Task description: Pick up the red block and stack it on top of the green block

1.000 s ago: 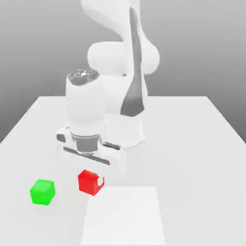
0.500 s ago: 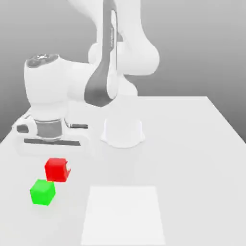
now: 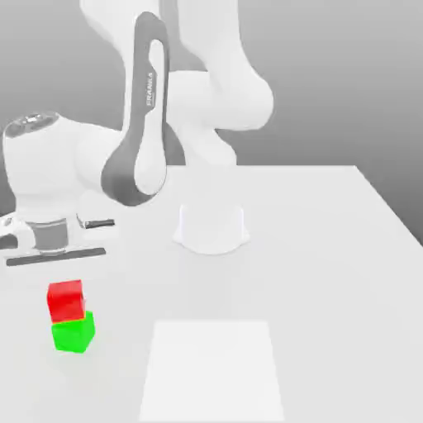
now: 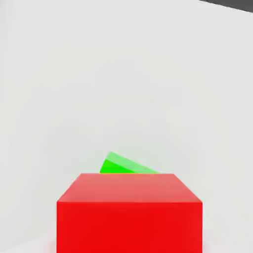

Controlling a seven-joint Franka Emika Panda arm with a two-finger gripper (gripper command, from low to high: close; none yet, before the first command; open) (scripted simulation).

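Pretty clean-looking white arm (image 3: 211, 99), chunky rounded segments, dark grey strip with FRANKA lettering on it.

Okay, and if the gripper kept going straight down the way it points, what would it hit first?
Probably the green block, since the red one is held in the gripper; the green block sits lower, beneath the red one. How much gap is left is hard to judge.

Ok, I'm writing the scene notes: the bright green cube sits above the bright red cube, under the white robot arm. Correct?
Cubes swapped: the exterior view shows the bright red cube above the bright green cube, under the white robot arm.
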